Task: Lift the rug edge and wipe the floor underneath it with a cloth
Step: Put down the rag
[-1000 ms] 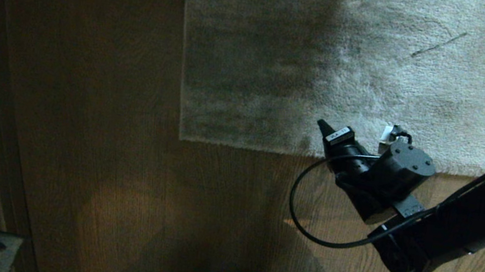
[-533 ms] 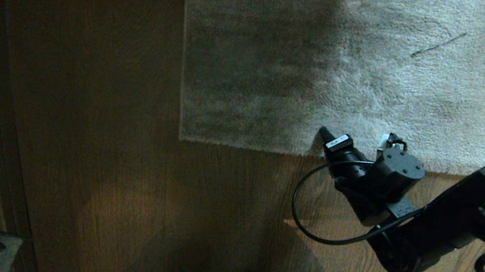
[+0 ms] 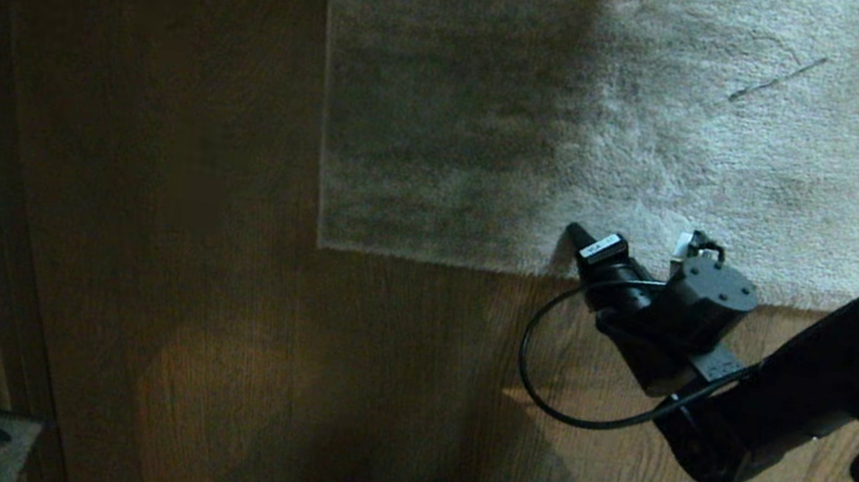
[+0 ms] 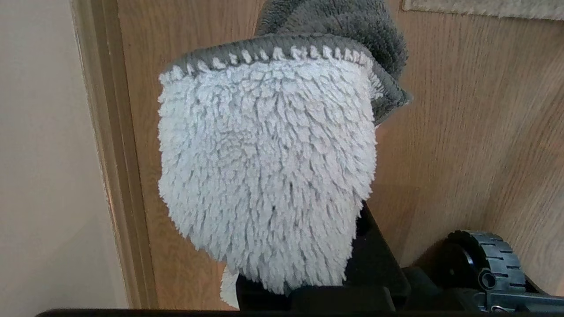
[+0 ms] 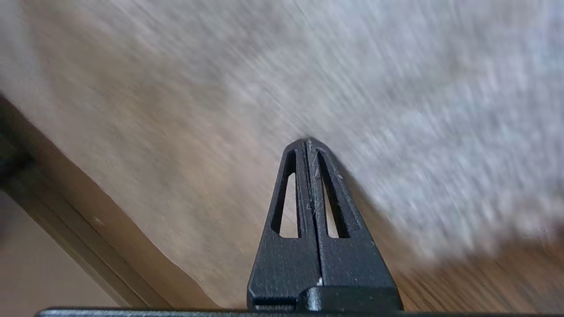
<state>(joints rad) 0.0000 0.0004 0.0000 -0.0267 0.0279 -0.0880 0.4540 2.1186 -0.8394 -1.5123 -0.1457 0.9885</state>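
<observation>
Head view shows our right gripper, jaws pressed together and empty, at the rug edge, which lies flat on the floor. Our left gripper clamps the cloth; lifting and wiping remain.

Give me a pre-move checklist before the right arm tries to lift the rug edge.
1. Right gripper at the rug edge: ok, tip sits at the border in the head view.
2. Right fingers parted to pinch: not ok, pressed together with nothing between them.
3. Rug edge raised: not ok, lies flat on the floor.
4. Cloth in the left gripper: ok, it drapes from it in the left wrist view.
5. Left gripper near the wipe zone: not ok, parked by the baseboard, away from the rug.
</observation>
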